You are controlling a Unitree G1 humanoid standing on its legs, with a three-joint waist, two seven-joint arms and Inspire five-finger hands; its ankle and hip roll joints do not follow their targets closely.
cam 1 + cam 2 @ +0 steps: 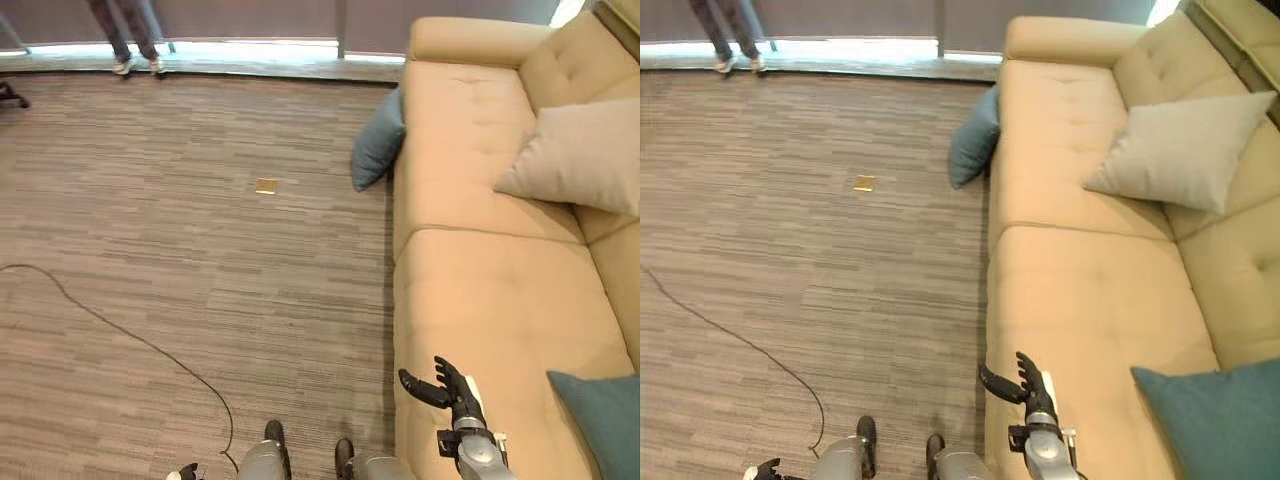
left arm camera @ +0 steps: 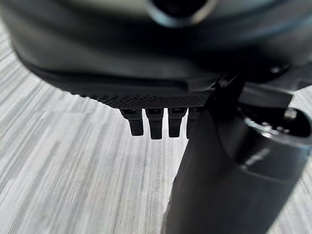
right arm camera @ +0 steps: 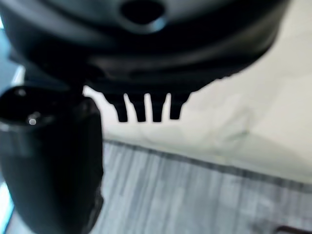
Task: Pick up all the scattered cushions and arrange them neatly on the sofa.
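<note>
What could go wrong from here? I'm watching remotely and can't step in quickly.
The blue cushion on the floor only leans against the sofa front; a careless grab might topple it flat. The black cable trails across the carpet along the way there and might snag a step. The right hand, open and empty, hovers over the seat, near the teal cushion, which it might knock.

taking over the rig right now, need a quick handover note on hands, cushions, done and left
Right robot hand: open, holding nothing, above the sofa's near seat front edge.
Left robot hand: open, holding nothing, over the floor.
Done: beige cushion against the backrest; teal cushion on the near seat.
Left: blue-grey cushion on the floor, leaning against the sofa's far front. Pick it up, place it on the sofa.
A person stands by the far window.
</note>
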